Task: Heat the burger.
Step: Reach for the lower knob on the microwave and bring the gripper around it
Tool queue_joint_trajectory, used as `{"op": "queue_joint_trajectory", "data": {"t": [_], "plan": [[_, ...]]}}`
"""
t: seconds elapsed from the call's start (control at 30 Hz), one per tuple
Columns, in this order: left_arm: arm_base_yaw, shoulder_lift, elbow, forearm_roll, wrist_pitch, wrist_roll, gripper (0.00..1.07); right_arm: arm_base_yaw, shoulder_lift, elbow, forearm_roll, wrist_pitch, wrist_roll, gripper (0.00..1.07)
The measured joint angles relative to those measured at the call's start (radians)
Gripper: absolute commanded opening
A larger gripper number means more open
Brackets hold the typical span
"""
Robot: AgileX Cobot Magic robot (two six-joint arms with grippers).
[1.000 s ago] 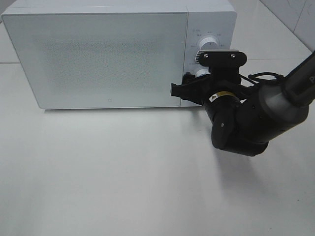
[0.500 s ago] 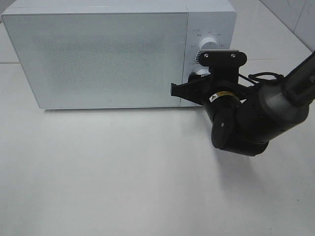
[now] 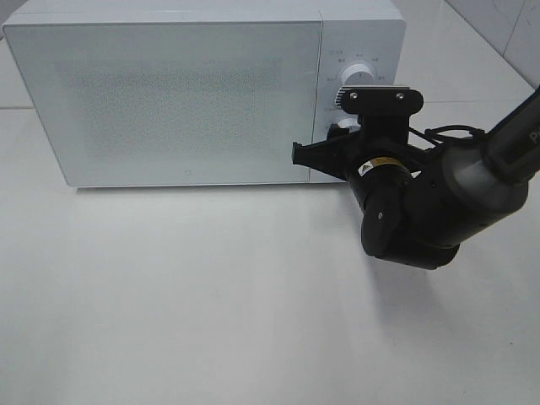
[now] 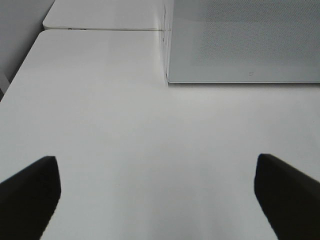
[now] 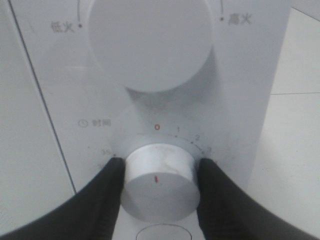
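The burger is out of view; the white microwave [image 3: 186,101] stands with its frosted door closed. In the right wrist view my right gripper [image 5: 159,186] is shut on the lower timer knob [image 5: 157,200], one black finger [image 5: 105,197] pressed against each side of it. The knob's red mark sits in line with the 0 on the dial. From the high view the right gripper [image 3: 339,142] reaches into the control panel below the upper power knob [image 3: 358,74]. My left gripper [image 4: 157,192] hangs open over bare table, with nothing between its fingers.
The microwave [image 4: 245,40] fills the back of the white table [image 3: 211,295]. A second table edge [image 4: 100,22] shows beyond it on the left. The bulky black right arm [image 3: 422,211] stands in front of the microwave's right corner.
The right gripper's fingers have drawn in onto the lower knob. The arm itself has barely shifted, and the left gripper has stayed open.
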Motion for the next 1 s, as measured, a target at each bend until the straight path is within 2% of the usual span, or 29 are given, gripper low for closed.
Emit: {"op": "queue_joint_trajectory", "data": {"t": [0.23, 0.5, 0.57, 0.8, 0.83, 1.0], "plan": [[0.0, 0.0, 0.0, 0.0, 0.0, 0.0, 0.98, 0.0, 0.0, 0.0, -0.006, -0.001, 0.035, 0.01], [0.0, 0.0, 0.0, 0.0, 0.0, 0.0, 0.98, -0.002, 0.003, 0.006, -0.034, -0.009, 0.258, 0.01], [0.0, 0.0, 0.0, 0.0, 0.0, 0.0, 0.98, -0.004, 0.003, 0.01, -0.047, -0.013, 0.432, 0.01], [0.0, 0.0, 0.0, 0.0, 0.0, 0.0, 0.98, -0.005, 0.005, 0.015, -0.059, -0.018, 0.719, 0.01], [0.0, 0.0, 0.0, 0.0, 0.0, 0.0, 0.98, -0.005, 0.005, 0.016, -0.067, -0.02, 0.816, 0.01], [0.0, 0.0, 0.0, 0.0, 0.0, 0.0, 0.98, -0.009, 0.006, 0.022, -0.084, -0.025, 0.956, 0.01]]}}
